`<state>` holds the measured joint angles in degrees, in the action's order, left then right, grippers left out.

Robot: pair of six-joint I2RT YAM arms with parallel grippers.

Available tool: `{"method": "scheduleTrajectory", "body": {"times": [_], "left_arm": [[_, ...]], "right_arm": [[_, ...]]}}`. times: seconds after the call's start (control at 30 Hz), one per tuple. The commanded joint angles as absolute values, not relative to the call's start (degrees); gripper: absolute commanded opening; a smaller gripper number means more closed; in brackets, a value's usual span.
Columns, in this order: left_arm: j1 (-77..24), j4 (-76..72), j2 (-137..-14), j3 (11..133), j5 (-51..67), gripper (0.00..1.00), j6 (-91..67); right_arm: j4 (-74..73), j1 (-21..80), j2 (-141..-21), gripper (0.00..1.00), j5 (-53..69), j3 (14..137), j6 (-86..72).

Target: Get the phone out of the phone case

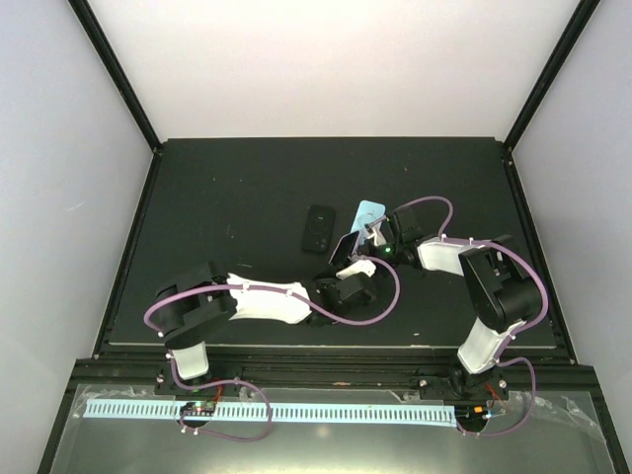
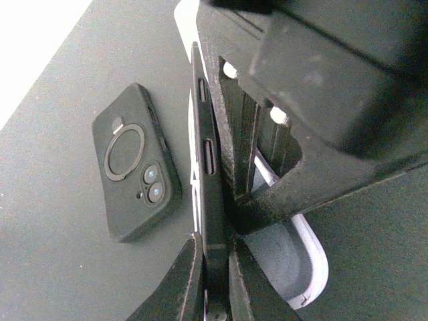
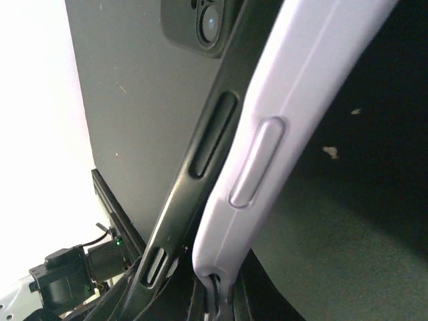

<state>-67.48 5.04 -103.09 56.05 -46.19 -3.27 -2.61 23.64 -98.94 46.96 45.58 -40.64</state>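
A black phone (image 1: 345,246) and a pale lavender phone case (image 1: 370,213) are held edge-up above the mat's middle, parted at one end. My left gripper (image 1: 350,261) is shut on the phone's thin edge, seen in the left wrist view (image 2: 207,194) between its fingers (image 2: 187,281). My right gripper (image 1: 378,235) is shut on the case's lower rim. In the right wrist view the case (image 3: 267,134) stands right of the phone (image 3: 200,167), which leans away from it. The case's inner shell shows in the left wrist view (image 2: 297,261).
A second phone in a dark case (image 1: 318,229) lies camera-side up on the black mat (image 1: 237,197), just left of the held pair; it also shows in the left wrist view (image 2: 137,170). The two grippers are very close together. White walls surround the mat.
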Motion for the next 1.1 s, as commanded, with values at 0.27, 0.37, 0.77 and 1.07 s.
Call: {"method": "scheduleTrajectory", "body": {"times": [0.27,0.37,0.77,1.07], "left_arm": [[-64.76,8.34,-92.73,51.69,-45.67,0.02,-14.16],[-63.29,6.88,-89.33,48.79,-43.01,0.01,-17.36],[-62.83,5.03,-80.94,45.54,-42.45,0.02,-20.38],[-62.84,6.57,-72.13,42.65,-44.04,0.02,-20.92]], "right_arm": [[-14.16,23.81,-99.49,0.01,39.53,48.81,-34.12],[-15.89,23.82,-98.61,0.01,34.77,49.33,-32.36],[-23.43,23.73,-96.45,0.01,26.71,55.94,-27.3],[-21.72,23.18,-90.84,0.01,23.25,54.16,-24.32]]}}
